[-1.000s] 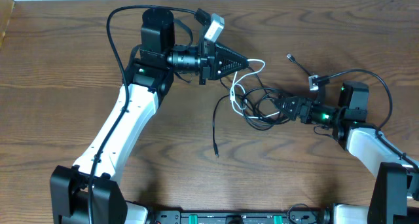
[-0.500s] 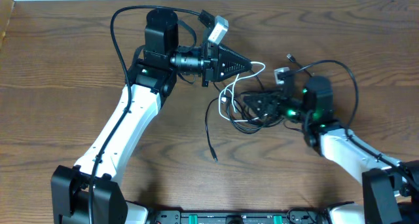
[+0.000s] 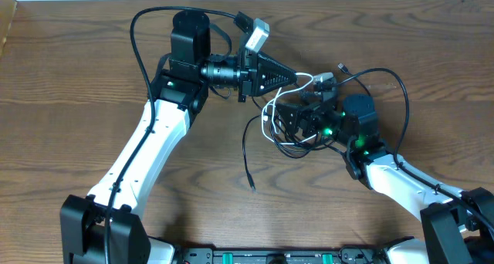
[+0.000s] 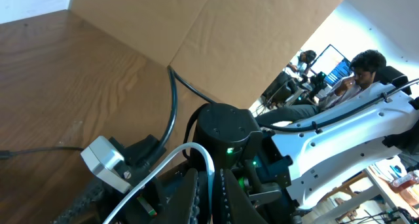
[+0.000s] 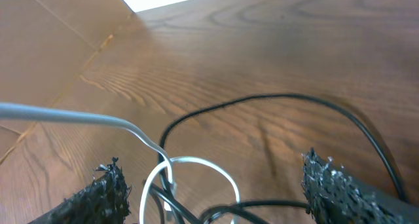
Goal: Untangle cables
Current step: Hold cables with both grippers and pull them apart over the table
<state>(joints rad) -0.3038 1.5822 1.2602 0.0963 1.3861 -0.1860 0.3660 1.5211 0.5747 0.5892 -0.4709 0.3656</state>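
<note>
The cables lie tangled at mid-table: a white cable loops through black cables, one of which trails to a plug near the front. My left gripper is shut on the white cable, and the cord runs up between its fingers. My right gripper hovers open over the tangle. In the right wrist view its gripper straddles the white cable's loop and a black cable, with nothing pinched. Another black plug end lies behind the right arm.
The thick black wires of the arms arc over the wooden table. The right arm's wire curves behind its wrist. Cardboard walls stand at the table's sides.
My right arm has swung left and forward over the tangle and its jaws have opened wider. The tangle has shifted a little leftward. The left gripper has barely moved.
</note>
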